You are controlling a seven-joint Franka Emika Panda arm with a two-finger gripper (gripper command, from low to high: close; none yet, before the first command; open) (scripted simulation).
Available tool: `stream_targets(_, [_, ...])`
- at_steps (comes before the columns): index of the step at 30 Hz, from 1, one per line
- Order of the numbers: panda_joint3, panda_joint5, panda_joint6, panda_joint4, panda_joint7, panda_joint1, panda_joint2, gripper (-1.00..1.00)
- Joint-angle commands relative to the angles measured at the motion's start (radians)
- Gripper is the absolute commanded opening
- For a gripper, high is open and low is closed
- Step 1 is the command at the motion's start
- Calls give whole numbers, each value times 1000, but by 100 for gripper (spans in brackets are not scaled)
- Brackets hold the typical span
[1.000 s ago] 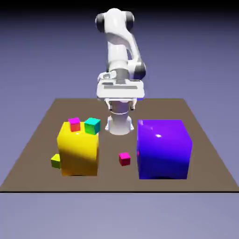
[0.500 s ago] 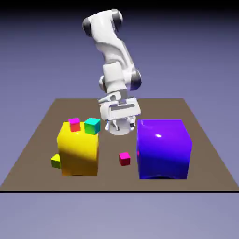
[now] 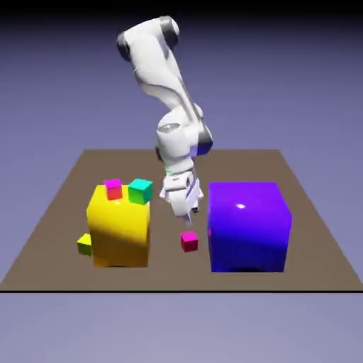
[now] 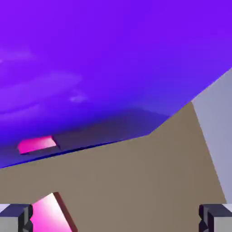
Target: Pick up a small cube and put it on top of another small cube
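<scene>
So in the exterior view, your white arm [image 3: 170, 71] has swung down and forward from over its base in the last second, and the gripper [image 3: 192, 217] is now just above and behind the magenta-topped small cube [image 3: 189, 242], which sits on the brown table [image 3: 163, 273] between the big yellow cube [image 3: 120, 234] and the big purple cube [image 3: 248, 230]. None of the cubes have budged, so you've only got an approach so far, no lift. The other magenta-topped cube [image 3: 113, 189] is up on the yellow one beside the teal small cube [image 3: 140, 191], and I can't tell which one you're meant to stack on. Over in the hand view, your jaws are spread wide with nothing gripped, and the pink cube is off at the lower left, partly behind that fingertip, so I'd centre up before dropping and watch that purple wall
</scene>
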Motion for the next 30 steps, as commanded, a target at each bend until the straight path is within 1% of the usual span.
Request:
stream_targets(1, [-36, -8, -5, -1, -34, 33, 6, 0])
stream_targets(11, [-374, -86, -55, -7, -348, 335, 60, 0])
stream_targets(12, [-374, -86, -55, -7, -348, 335, 60, 0])
stream_targets(30, [-1025, -476, 99, 74, -58, 911, -84, 0])
